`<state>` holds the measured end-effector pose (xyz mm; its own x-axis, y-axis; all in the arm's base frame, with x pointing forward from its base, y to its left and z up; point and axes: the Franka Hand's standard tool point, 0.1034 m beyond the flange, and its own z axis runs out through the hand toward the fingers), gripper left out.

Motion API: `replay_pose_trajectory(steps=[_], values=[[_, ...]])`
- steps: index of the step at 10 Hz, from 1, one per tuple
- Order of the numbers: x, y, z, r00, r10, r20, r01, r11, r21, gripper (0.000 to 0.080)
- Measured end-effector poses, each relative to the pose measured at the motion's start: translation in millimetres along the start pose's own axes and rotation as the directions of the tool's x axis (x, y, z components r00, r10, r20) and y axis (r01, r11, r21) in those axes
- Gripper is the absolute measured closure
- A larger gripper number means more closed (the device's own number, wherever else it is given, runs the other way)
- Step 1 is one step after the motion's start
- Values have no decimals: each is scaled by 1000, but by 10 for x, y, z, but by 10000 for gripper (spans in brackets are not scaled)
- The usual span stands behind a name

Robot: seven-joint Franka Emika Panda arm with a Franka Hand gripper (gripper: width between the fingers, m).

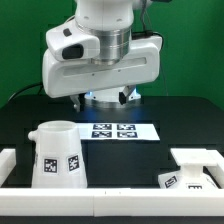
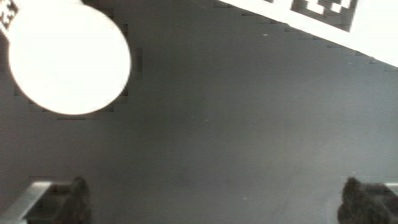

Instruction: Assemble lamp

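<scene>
Judging by the layout, assembly has not begun: no parts are joined.

Exterior view, 8 o'clock: large tapered matte white plastic lamp shade (image 1: 55, 155) stands alone, tags on its wall.

Centre: thin flat white marker board (image 1: 115, 130). Above it, toward 12 o'clock, the two-finger gripper (image 1: 102, 98) hangs with jaws spread wide and nothing between them; the wrist view agrees.

4 o'clock: blocky white lamp base (image 1: 197, 160), with tags on its own body.

All joining is left to do. No readable writing, only black-and-white square tags.
</scene>
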<state>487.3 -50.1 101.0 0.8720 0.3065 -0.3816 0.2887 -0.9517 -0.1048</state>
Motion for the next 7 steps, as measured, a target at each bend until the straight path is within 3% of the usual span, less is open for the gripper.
replay_pose_trajectory(steps=[1, 2, 3, 4, 5, 6, 7], values=[[-18, 45, 17, 999, -50, 9, 50, 999, -20, 101], [-60, 137, 60, 995, -94, 29, 96, 993, -71, 101], [-101, 173, 103, 988, -152, 22, 153, 977, -148, 101], [-140, 205, 177, 962, -273, 5, 270, 949, -166, 101], [-188, 330, 256, 934, -357, 5, 353, 921, -163, 101], [-219, 389, 272, 902, -431, 35, 432, 894, -118, 101], [-186, 391, 259, 875, -482, 41, 483, 866, -127, 101]])
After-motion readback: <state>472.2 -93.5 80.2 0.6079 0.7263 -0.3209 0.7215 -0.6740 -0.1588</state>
